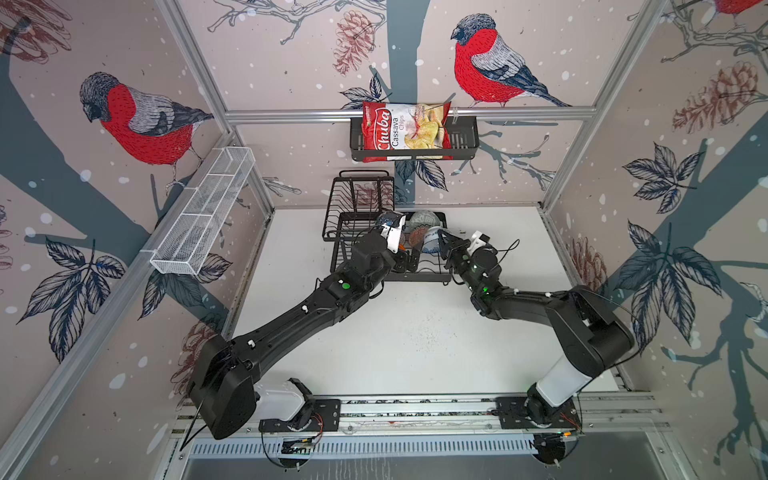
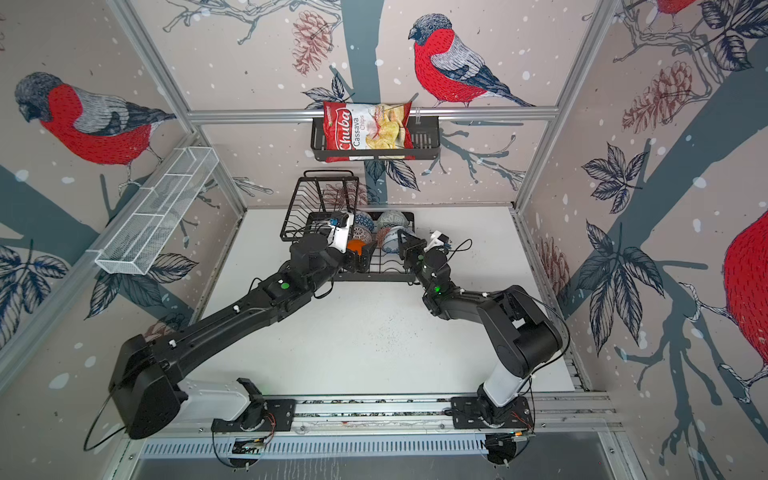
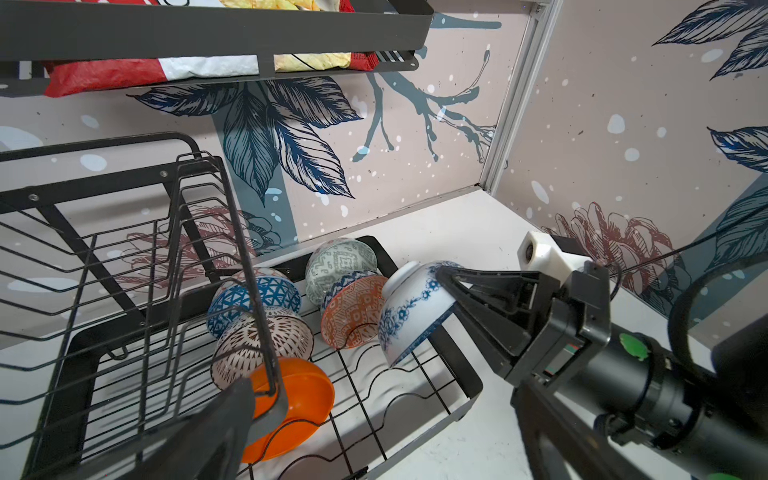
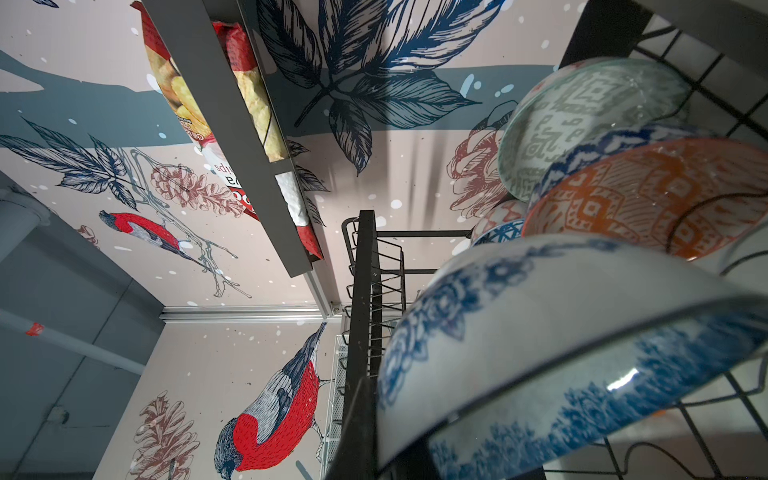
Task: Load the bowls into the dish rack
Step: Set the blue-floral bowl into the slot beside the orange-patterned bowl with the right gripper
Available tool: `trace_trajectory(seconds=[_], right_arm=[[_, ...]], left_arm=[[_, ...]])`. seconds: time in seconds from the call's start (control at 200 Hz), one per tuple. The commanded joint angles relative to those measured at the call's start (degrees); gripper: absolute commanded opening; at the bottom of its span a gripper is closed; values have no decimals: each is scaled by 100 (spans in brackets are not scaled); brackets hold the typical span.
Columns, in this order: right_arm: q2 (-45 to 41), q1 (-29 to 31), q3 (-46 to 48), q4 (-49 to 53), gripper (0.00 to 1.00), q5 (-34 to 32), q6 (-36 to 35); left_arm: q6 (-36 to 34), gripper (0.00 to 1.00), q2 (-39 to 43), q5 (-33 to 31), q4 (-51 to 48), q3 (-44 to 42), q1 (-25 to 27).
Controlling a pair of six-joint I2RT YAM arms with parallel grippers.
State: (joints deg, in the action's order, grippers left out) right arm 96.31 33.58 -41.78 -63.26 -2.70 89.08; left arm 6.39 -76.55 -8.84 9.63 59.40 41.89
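**Your right gripper is clamping the blue-white floral bowl in the dish rack**

You are pinching the floral bowl's rim with the right jaws pressed together on it. The bowl is tilting on edge over the dish rack's lower tray, on the side away from the raised shelf. Whether its lower edge is resting on the wires, you cannot tell.

Deeper in the dish rack along that row, the orange-white patterned bowl is leaning on the grey-green bowl. In the row nearer the raised shelf, the dark blue geometric bowl, the black-white radial bowl and the plain orange bowl are standing on edge, one against the next.

Your left gripper is hovering at the dish rack's front, just beside the plain orange bowl, with its jaws wide apart and gripping nothing.
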Motion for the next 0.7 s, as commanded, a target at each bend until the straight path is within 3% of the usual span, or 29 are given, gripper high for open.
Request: trace_trajectory(seconds=[0.0,0.695], right_arm=[[230,36,-166,-680,0,72,39],[1453,202,-480,-1232,0,-12,431]], left_arm=[[102,97,-17,108,-5,55,-6],[160,98,-28,126,-7,37,-8]])
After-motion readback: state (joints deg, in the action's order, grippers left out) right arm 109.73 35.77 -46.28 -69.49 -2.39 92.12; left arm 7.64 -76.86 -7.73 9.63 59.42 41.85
